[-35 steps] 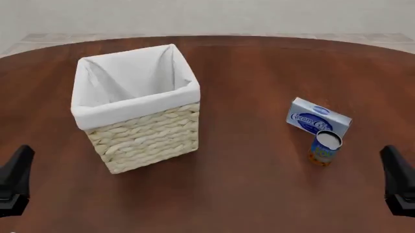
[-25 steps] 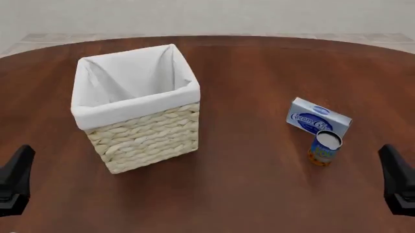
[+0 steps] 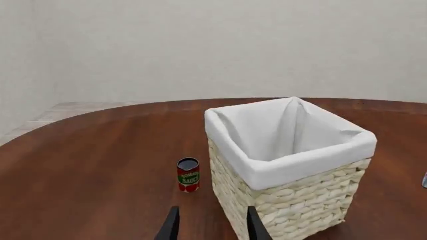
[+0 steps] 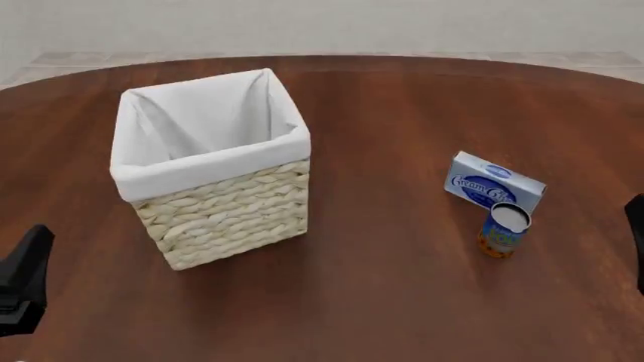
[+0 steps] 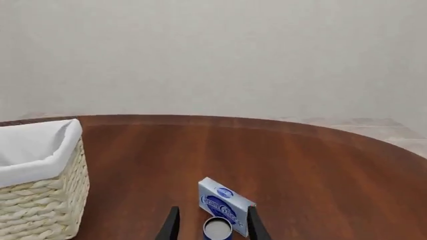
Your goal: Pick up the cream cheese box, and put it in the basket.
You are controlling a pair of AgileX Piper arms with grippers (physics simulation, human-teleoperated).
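Cream cheese box (image 4: 495, 188) behind can (image 4: 502, 229)

Very little of the robot shows, and every visible part is plain matte black with no markings, cables or screws to be made out. The left gripper (image 3: 212, 225) and right gripper (image 5: 212, 225) each appear in their wrist views as a pair of slim, tapering black fingers. In the front view the left arm (image 4: 23, 279) is a dark angular wedge and the right arm (image 4: 636, 237) a narrow black sliver at the frame's edge.
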